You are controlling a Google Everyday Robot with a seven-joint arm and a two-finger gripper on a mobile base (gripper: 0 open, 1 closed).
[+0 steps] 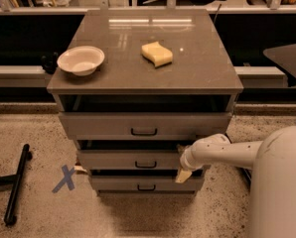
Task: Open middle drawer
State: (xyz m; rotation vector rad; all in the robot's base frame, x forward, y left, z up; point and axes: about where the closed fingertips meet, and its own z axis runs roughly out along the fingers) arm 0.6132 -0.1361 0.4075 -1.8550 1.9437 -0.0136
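The grey cabinet has three stacked drawers, each with a small black bar handle. The middle drawer (133,160) stands slightly pulled out, with its handle (146,165) at the centre of its front. The top drawer (138,125) is also pulled out a little, and the bottom drawer (143,184) sits below. My white arm reaches in from the right. My gripper (183,162) is at the right end of the middle drawer's front, with a pale fingertip (183,175) hanging down over the bottom drawer.
A white bowl (81,60) and a yellow sponge (157,53) lie on the cabinet top (197,68). A black stand leg (16,182) and a blue tape X (64,178) are on the speckled floor to the left. A dark table corner (289,58) juts in at the right.
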